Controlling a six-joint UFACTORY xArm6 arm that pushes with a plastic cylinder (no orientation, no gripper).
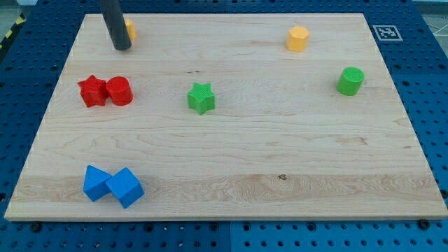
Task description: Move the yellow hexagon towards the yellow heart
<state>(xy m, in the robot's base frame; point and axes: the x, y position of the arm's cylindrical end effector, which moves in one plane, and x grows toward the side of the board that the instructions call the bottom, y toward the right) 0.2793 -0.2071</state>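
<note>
The yellow hexagon (297, 38) stands near the view's top, right of centre, on the wooden board (231, 154). A second yellow block (130, 29), mostly hidden behind the rod, sits at the view's top left; its shape cannot be made out. My tip (122, 47) rests on the board just left of and below that hidden yellow block, touching or nearly touching it. The tip is far to the left of the yellow hexagon.
A red star (92, 91) and a red cylinder (120, 91) touch each other at the left. A green star (201, 98) sits mid-board. A green cylinder (351, 81) is at the right. Two blue blocks (96, 183) (126, 187) touch at the bottom left.
</note>
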